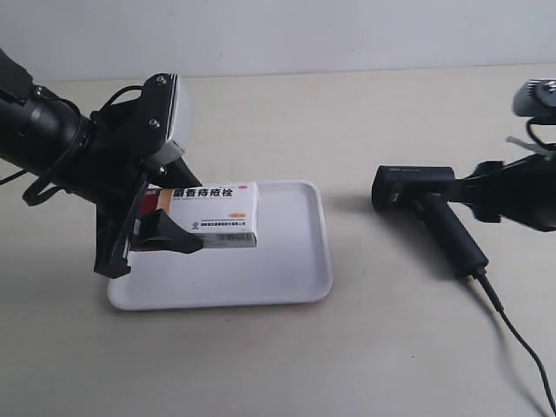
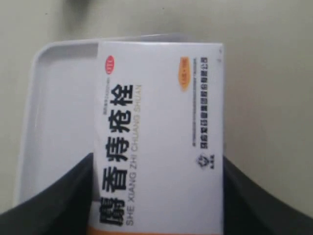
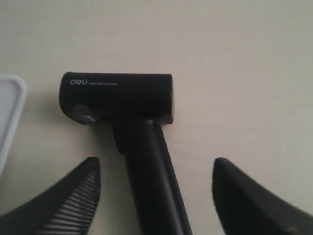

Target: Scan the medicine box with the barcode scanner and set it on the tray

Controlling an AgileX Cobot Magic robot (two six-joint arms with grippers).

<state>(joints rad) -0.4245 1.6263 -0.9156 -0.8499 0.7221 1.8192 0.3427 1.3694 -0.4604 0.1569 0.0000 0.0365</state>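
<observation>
Tray [image 1: 295, 261]: lower-left centre of the exterior frame, flat white plastic with a low rim. Looks rigid and probably slick, so a box set down on it could slide.

Barcode scanner [image 1: 430, 213]: right of the tray and apart from it, lying on the table, cable trailing to the lower right. Hard plastic, likely the heaviest item, weight towards the head. The best hold looks like the handle just below the head. Right gripper [image 3: 154, 196] has its jaws spread wide either side of the handle, neither finger touching; it grips nothing.

Medicine box [image 1: 213, 215]: over the left part of the tray. It is held up clear of the tray. Light thin carton that crushes easily, so keep the squeeze modest across the two long edges. Left gripper [image 2: 156, 196] is clamped on the box at its red-banded end, one finger [image 2: 54, 200] on each side.
</observation>
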